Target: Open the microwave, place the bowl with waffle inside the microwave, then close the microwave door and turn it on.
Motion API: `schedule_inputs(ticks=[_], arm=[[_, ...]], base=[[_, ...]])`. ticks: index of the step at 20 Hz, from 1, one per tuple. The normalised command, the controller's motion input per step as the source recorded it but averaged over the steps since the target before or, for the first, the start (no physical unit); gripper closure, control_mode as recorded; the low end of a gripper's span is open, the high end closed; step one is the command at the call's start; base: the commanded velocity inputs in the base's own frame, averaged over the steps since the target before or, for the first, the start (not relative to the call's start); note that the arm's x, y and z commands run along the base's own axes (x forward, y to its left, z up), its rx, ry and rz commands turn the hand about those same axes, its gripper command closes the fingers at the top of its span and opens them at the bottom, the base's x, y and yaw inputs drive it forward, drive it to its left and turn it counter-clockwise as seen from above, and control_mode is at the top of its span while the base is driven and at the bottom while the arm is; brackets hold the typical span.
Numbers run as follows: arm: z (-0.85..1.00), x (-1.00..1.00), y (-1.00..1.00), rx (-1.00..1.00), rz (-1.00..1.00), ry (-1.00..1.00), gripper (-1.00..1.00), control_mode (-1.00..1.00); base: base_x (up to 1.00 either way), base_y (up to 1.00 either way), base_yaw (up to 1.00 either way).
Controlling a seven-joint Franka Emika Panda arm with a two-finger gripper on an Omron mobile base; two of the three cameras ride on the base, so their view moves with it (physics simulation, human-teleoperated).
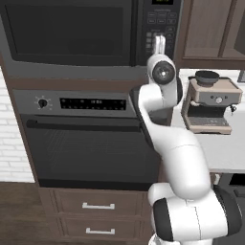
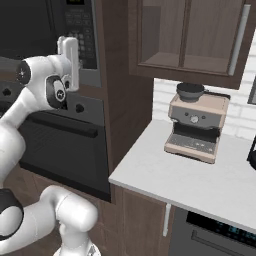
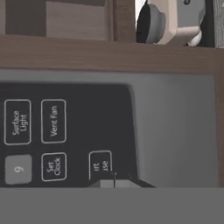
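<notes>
The microwave point(image 1: 67, 67) sits above the wall oven, and the microwave door point(image 1: 67, 31) with its dark window lies flush and closed. Its keypad panel point(image 1: 160, 19) point(image 2: 82, 35) point(image 3: 65, 131) is on the right side. My gripper point(image 1: 159, 38) point(image 2: 75, 54) point(image 3: 114, 183) is shut, with its tips together right at the lower keypad, touching or nearly touching a half-covered button point(image 3: 99, 165) beside "Set Clock". Nothing is held between the fingers. The bowl with waffle is out of view.
The wall oven point(image 1: 91, 143) with a bar handle is below the microwave, with drawers point(image 1: 98, 206) under it. A coffee machine point(image 1: 210, 103) point(image 2: 195, 122) stands on the white counter point(image 2: 190, 175) to the right. Wooden upper cabinets point(image 2: 190, 35) hang above it.
</notes>
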Motion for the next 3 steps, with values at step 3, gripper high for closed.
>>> schedule_inputs(ticks=[3], arm=[[0.0,1.0,-0.96,0.2,0.18,0.4,1.0,-1.0]], base=[[0.0,0.0,0.0]])
